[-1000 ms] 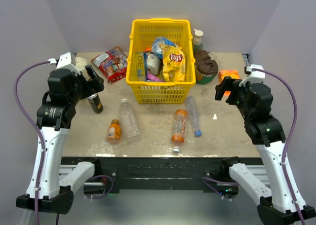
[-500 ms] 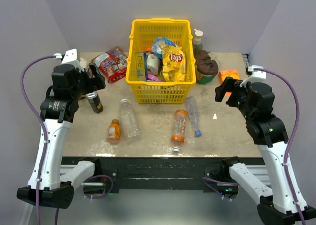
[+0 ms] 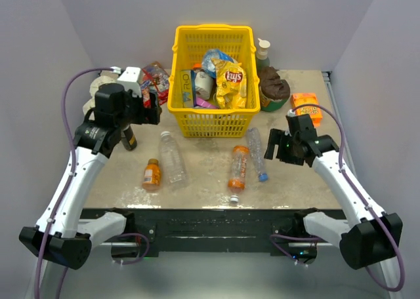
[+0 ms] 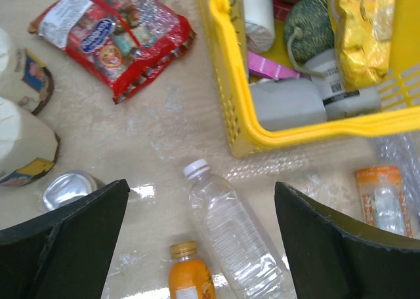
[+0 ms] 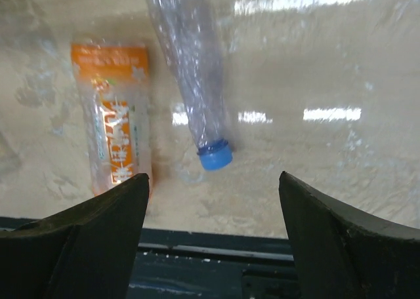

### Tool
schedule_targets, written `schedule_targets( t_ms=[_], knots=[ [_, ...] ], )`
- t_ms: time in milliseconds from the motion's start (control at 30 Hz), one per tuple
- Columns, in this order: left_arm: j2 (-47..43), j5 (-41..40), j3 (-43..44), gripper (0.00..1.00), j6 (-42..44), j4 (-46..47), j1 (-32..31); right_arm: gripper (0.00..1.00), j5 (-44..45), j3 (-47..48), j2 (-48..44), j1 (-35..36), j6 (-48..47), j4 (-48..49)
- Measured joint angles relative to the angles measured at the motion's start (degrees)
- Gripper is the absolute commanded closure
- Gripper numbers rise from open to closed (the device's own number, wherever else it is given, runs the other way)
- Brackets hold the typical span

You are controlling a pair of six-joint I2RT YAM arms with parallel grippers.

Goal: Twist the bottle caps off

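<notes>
Blue round plastic screw cap (image 5: 214, 156) on clear crinkled plastic bottle (image 5: 187, 63) lying unbraced just beyond spread right gripper (image 5: 211, 179) fingers, with left gripper (image 4: 201, 184) spread too; liable to roll aside if pinched off-centre.

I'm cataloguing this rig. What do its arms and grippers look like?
The left arm and right arm have white links, black joints and bases, each trailing a purple cable. The left gripper and right gripper are black, with broad fingers.
</notes>
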Motion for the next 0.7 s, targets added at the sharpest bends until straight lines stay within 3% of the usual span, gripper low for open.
schedule_targets(
  t_ms=[100,367,700],
  knots=[
    [0.26,0.66,-2.49,0.05,1.64,1.42,-3.28,0.18,0.07,-2.34,0.15,4.26,3.56,-1.57],
    [0.24,3.39,-7.61,0.1,2.36,3.69,-6.43,0.22,6.16,-8.5,4.07,23.61,15.85,-0.28],
    [-3.78,5.42,-7.87,0.13,2.32,3.1,-7.1,0.31,18.25,-9.2,7.93,25.07,18.75,2.47]
  ],
)
